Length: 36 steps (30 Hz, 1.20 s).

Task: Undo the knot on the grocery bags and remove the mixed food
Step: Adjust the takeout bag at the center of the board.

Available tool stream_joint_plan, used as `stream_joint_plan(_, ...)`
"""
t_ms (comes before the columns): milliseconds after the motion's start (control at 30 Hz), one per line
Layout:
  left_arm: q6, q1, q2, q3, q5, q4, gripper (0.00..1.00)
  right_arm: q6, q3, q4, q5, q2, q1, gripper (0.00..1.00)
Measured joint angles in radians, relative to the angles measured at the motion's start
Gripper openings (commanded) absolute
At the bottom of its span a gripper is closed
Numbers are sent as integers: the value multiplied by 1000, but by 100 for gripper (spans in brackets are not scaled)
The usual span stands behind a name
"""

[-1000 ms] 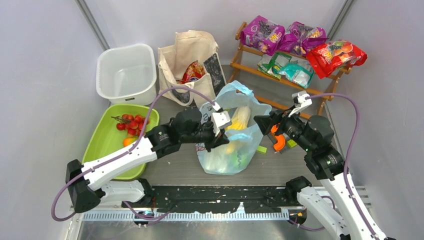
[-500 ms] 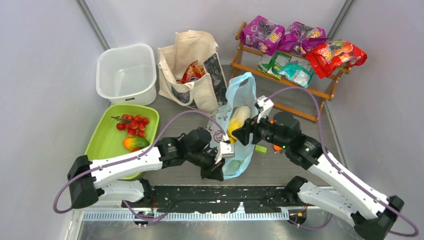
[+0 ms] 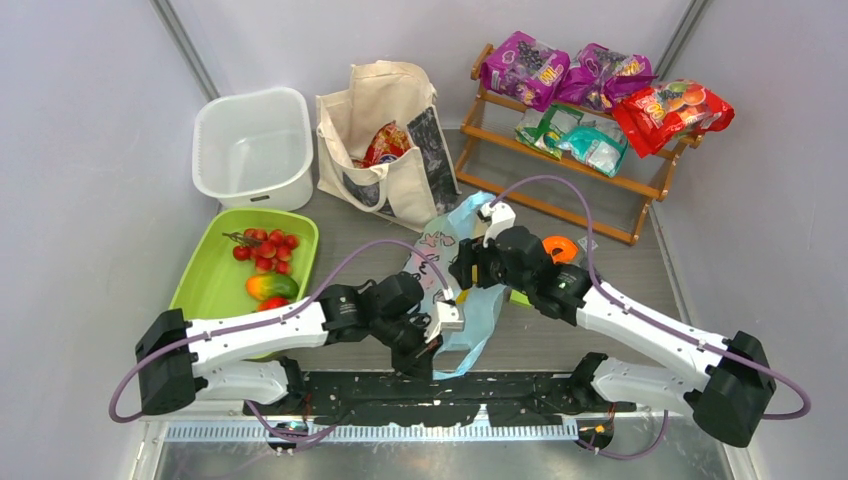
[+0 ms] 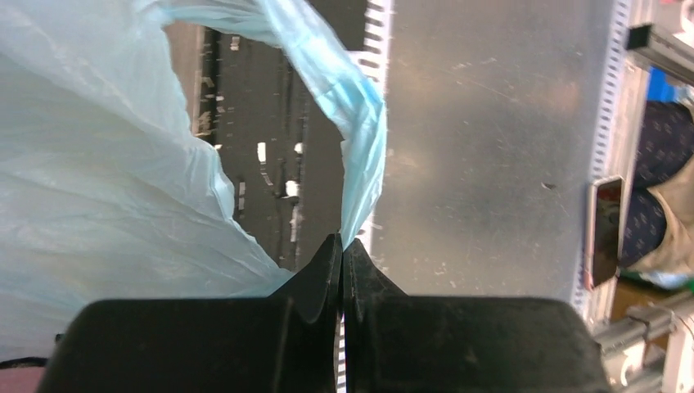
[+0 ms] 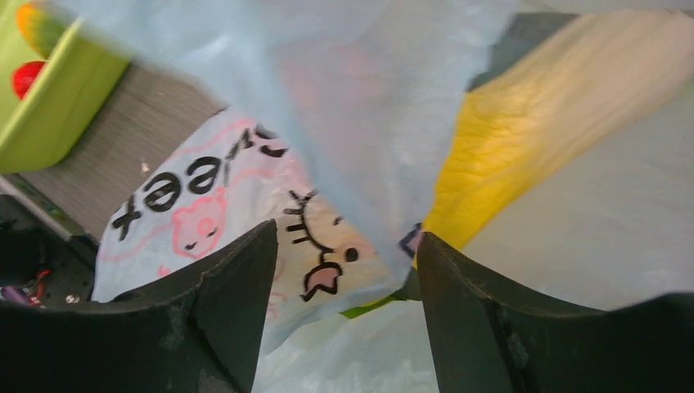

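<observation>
Left gripper (image 4: 342,246) has its fingers pinched tight on a thin strip of the light-blue bag (image 3: 478,312), which lies slumped mid-desk (image 3: 630,280) between the arms; right gripper (image 5: 344,246) stands wide at the bag's mouth, film draped between its fingers, gripping nothing; this plastic looks flimsy, slippery and likely to tear, so take the rim, not the yellow vegetable (image 5: 507,139) inside.
</observation>
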Motion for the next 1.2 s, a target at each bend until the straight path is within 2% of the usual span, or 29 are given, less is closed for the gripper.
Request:
stream_joint_plan(67,-18,0,-6,0,-52,2,0,-5,0,22,-12,-4,12,69)
stream_joint_plan(167,-50,0,-30,-6,-135,21,0,-7,0,37,-19,-23,24,79)
stream_joint_plan(233,-73,-1,-55,-18,-179,36,14,-6,0,36,-18,-50,27,82)
stream_joint_plan(333,-94,-1,-91,-26,-233,53,50,-7,-4,34,-13,-126,27,84)
stream_joint_plan(400,-105,0,-108,-24,-254,56,69,-7,-4,35,-3,-175,27,84)
stream_joint_plan(467,-107,0,-122,-5,-272,49,84,-7,-4,36,6,-218,27,84)
stream_joint_plan(533,-108,0,-135,34,-283,44,92,-7,-5,36,11,-238,27,82)
stream_joint_plan(667,-106,10,-182,142,-278,47,99,-7,-20,40,11,-260,27,74)
stream_joint_plan(800,-95,39,-237,214,-286,75,99,-7,-44,43,12,-292,27,69)
stream_joint_plan(933,-86,68,-235,248,-412,80,100,-6,-63,45,13,-332,27,67)
stream_joint_plan(1133,-66,74,-95,284,-629,60,99,-6,-75,51,24,-367,27,67)
stream_joint_plan(1200,-60,74,-53,284,-697,51,100,-6,-79,53,23,-372,27,70)
